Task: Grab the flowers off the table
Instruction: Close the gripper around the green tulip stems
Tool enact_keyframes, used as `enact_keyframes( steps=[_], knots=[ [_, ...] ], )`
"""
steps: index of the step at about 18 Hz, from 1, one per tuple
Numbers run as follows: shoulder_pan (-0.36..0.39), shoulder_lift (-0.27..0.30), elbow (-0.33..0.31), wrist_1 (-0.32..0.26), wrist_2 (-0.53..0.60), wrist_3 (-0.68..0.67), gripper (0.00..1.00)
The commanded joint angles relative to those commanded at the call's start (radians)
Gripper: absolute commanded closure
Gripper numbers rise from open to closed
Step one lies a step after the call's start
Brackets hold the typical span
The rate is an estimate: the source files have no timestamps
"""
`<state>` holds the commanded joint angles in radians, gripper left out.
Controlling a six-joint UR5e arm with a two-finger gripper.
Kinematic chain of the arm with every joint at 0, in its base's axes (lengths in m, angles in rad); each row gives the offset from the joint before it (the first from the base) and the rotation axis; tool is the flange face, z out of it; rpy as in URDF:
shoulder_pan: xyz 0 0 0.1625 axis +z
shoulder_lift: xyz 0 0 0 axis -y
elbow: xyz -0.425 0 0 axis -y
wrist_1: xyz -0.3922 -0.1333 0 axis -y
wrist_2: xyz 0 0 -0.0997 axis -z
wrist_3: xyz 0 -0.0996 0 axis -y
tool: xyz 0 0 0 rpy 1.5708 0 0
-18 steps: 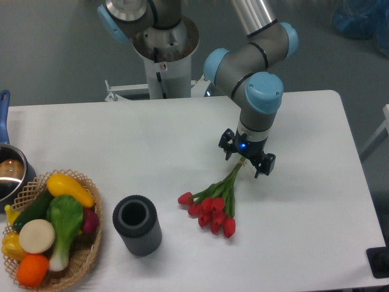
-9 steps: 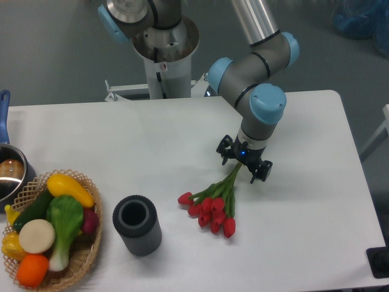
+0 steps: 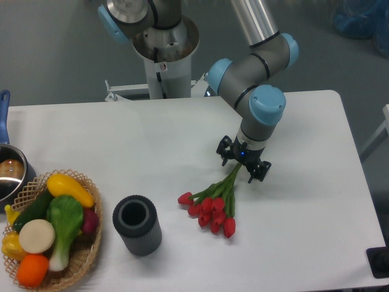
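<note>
1. Far left, a pot with a blue handle (image 3: 5, 159) sits half out of view at the table (image 3: 121, 146) edge. It has no part in my job.

2. Next comes a wicker basket (image 3: 91, 246) heaped with toy produce, among it a green leafy vegetable with a white stalk (image 3: 62, 226). I read it as a distractor, parked well apart from where I work so I have no reason to reach that way.

3. A dark ribbed cylinder (image 3: 137, 225), open at the top, stands upright just left of the blooms. My guess is that it serves as a vase, which would explain why it is so near the bunch.

4. The flowers (image 3: 213, 205) lie flat on the table, red heads fanned toward the near edge and thin green stems running up and to the right. Lying that way, the narrow stem end is offered to me, the easiest part to pinch without crushing the heads.

5. My gripper (image 3: 244, 160) is low over that stem end, wrist pointing down, with the jaws spread and one finger on either side of the stems. Nothing is clenched yet, and the bunch rests wholly on the table. I straddle the stems across their length so that closing should gather them together.

6. Right of me the table carries nothing I need.
</note>
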<state>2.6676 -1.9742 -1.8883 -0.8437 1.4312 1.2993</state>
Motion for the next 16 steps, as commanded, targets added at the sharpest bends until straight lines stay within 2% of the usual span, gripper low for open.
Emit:
enact_keyframes(
  steps=[4, 7, 9, 16],
  knots=[
    [0.0, 0.002, 0.0, 0.0, 0.0, -0.002, 0.44],
    [0.0, 0.002, 0.0, 0.0, 0.0, -0.002, 0.59],
    [0.0, 0.002, 0.002, 0.0, 0.0, 0.0, 0.6],
    [0.0, 0.002, 0.009, -0.002, 0.0, 0.002, 0.76]
  ],
)
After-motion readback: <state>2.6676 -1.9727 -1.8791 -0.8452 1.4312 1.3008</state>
